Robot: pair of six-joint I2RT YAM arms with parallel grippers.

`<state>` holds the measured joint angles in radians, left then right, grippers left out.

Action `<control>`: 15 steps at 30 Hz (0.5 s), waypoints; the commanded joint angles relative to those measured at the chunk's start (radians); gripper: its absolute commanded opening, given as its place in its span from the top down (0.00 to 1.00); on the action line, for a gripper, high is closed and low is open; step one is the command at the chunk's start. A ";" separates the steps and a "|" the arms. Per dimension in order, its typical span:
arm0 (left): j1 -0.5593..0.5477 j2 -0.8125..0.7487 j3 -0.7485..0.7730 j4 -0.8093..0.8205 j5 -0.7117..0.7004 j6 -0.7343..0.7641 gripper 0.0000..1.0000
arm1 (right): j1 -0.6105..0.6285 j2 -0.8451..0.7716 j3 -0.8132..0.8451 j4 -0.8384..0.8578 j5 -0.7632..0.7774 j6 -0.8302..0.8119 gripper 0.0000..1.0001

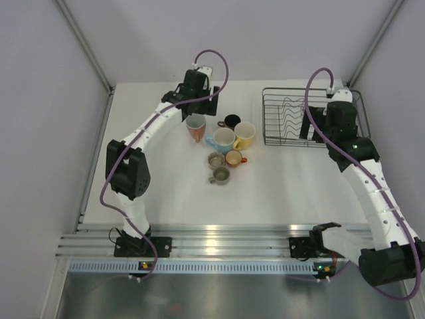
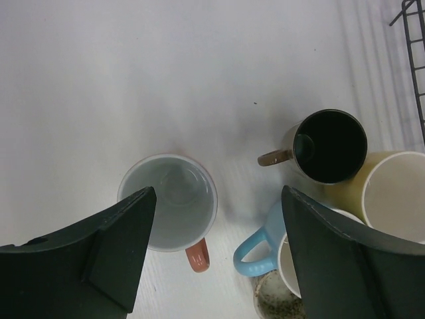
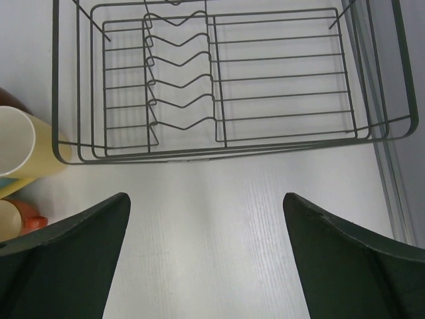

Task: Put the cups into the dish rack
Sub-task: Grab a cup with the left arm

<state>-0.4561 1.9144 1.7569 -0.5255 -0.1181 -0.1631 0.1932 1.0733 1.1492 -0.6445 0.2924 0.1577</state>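
- Top view: the dish rack (image 1: 279, 93) sits at the table's (image 1: 166, 193) far right. All seven cups stand clustered on the table left of it. The yellow cup (image 1: 244, 135) is nearest the rack and the pink cup (image 1: 195, 127) is farthest. Between them are the dark brown cup (image 1: 232, 121), light blue cup (image 1: 223, 140), orange cup (image 1: 234, 158) and two grey-olive cups (image 1: 216, 159). The left gripper (image 1: 197, 114) hangs over the pink cup. The right gripper (image 1: 311, 126) overlaps the rack.
- Left wrist view: the left gripper (image 2: 218, 199) is spread wide with nothing gripped. The pink cup (image 2: 169, 199) stands upright by its left finger, and whether they touch I cannot tell.
- Right wrist view: the right gripper (image 3: 206, 199) is fully spread and holds nothing, above bare table on the near side of the dish rack (image 3: 224, 143). The yellow cup (image 3: 26, 153) stands just off the rack's left corner.
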 commanded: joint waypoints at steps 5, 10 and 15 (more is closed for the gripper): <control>0.004 0.018 -0.008 0.010 -0.051 -0.035 0.19 | -0.006 -0.049 -0.029 0.019 0.037 0.023 0.01; 0.002 0.047 -0.033 0.010 -0.038 -0.064 0.21 | -0.006 -0.061 -0.037 0.016 0.044 0.025 0.01; -0.001 0.067 -0.056 0.010 -0.037 -0.081 0.28 | -0.006 -0.079 -0.045 0.011 0.048 0.023 0.00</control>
<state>-0.4534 1.9690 1.7164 -0.5278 -0.1471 -0.2188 0.1932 1.0286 1.1168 -0.6445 0.3172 0.1696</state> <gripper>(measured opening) 0.740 0.993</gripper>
